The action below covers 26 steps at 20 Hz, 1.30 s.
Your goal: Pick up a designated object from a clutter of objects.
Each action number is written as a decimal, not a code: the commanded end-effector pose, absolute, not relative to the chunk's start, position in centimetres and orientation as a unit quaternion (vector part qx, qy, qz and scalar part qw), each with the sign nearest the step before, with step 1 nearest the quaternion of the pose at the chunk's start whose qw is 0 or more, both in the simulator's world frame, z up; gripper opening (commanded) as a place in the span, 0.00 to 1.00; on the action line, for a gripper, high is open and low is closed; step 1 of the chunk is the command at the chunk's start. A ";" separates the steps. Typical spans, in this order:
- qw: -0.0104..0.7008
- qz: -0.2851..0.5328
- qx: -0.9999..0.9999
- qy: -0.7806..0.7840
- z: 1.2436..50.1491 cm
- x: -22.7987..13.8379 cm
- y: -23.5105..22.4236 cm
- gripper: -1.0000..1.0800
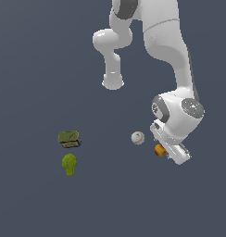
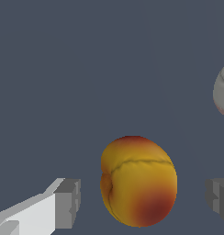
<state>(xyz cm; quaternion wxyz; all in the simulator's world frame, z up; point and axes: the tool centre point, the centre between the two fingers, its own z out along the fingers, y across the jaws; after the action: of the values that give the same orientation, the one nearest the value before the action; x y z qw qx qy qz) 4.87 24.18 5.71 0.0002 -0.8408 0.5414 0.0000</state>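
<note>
Red-yellow fruit [image 2: 138, 181] on floor, near white baseball [image 1: 137, 137]; green fruit [image 1: 69, 165], olive box [image 1: 69, 138] well apart

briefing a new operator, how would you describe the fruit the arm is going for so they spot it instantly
Find the white robot arm and follow it down to its pincer, whose open fingers flank a small round fruit. It is yellow-orange with red patches, unlike the white baseball beside it and the two green items toward the exterior view's left.
</note>
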 end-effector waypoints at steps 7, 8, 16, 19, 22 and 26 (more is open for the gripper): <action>0.000 0.000 -0.840 0.542 3.4 4.9 24.2 0.96; 0.000 0.000 -0.840 0.542 3.4 4.9 24.2 0.00; 0.000 0.000 -0.840 0.542 3.4 4.9 24.2 0.00; 0.000 0.000 -0.840 0.542 3.4 4.9 24.2 0.00; 0.000 0.000 -0.840 0.542 3.7 4.8 24.0 0.00; 0.000 0.000 -0.840 0.542 4.6 4.5 23.4 0.00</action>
<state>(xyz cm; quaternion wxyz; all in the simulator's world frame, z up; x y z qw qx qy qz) 4.52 23.68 4.15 -0.0008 -0.8405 0.5419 0.0008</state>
